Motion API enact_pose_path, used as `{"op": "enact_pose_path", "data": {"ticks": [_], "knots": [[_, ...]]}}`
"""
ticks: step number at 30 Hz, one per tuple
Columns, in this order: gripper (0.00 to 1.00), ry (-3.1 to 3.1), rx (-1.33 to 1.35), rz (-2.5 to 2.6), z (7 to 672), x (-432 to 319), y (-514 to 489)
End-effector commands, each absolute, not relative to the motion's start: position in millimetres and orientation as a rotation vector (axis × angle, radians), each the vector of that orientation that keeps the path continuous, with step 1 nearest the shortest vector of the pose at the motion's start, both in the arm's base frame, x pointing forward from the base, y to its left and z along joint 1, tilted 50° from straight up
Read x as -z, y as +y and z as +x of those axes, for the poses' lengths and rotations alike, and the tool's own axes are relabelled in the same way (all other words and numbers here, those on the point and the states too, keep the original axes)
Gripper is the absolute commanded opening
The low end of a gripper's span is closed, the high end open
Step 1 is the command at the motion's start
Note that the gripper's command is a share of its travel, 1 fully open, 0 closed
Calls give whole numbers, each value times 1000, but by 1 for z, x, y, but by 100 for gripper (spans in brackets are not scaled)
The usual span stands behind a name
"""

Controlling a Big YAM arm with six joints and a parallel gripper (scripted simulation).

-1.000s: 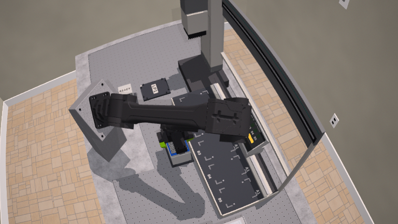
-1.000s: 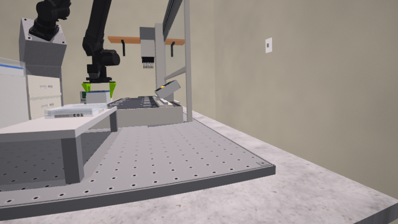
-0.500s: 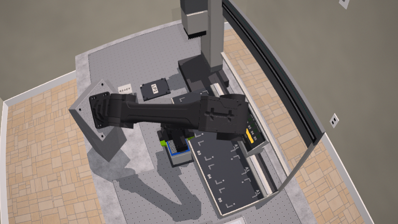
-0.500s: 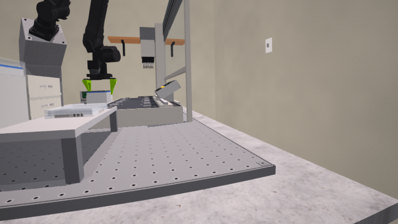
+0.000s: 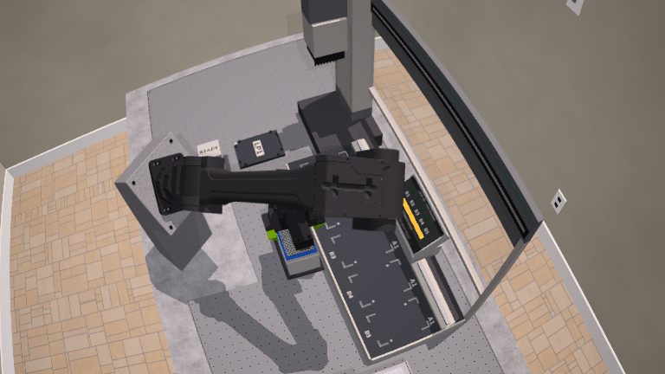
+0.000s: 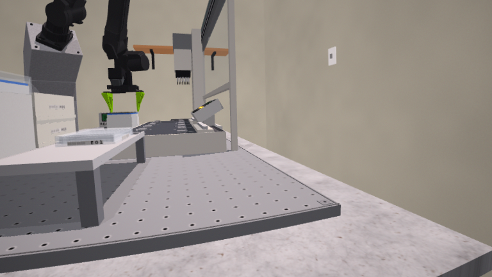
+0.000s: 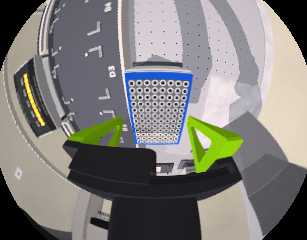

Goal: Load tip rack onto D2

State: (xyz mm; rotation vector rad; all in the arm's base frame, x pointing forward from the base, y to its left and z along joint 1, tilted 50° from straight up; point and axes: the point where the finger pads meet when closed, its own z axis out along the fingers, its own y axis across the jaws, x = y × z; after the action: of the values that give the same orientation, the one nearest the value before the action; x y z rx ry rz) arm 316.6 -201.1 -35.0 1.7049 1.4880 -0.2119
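Observation:
A tip rack (image 5: pixel 290 246) (image 6: pixel 123 119) (image 7: pixel 160 107) with a blue plate and no cover stands upright on a grey block (image 5: pixel 305 267) beside the dark deck (image 5: pixel 377 296) (image 6: pixel 170 127) (image 7: pixel 80 34). Its top shows pale rings on a grey field all over. My gripper (image 5: pixel 296 229) (image 6: pixel 123 109) (image 7: pixel 154 119) is open and empty straight above the rack. Its green fingertips hang at about the rack's top rim, one on each long side, apart from it. The arm hides the deck's D2 end in the top view. The D3 to D5 brackets are bare.
The white SHELF (image 6: pixel 65 154) holds a lidded plate marked E01 (image 6: pixel 92 138), two stacked blocks (image 6: pixel 54 118) and a covered rack (image 6: pixel 14 114). The READY key (image 5: pixel 209 149) and the LP1 station (image 5: pixel 259 148) lie beyond the arm. The pipetting head (image 5: pixel 323 22) (image 6: pixel 182 63) hangs over the deck's far end.

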Motion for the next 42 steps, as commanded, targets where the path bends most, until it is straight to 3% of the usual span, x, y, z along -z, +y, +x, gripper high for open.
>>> {"op": "enact_pose_path", "data": {"ticks": [1,42], "knots": [[100,1508,214,1713,303,36,-188],[100,1497,207,1707,285,-5,-151]]}}
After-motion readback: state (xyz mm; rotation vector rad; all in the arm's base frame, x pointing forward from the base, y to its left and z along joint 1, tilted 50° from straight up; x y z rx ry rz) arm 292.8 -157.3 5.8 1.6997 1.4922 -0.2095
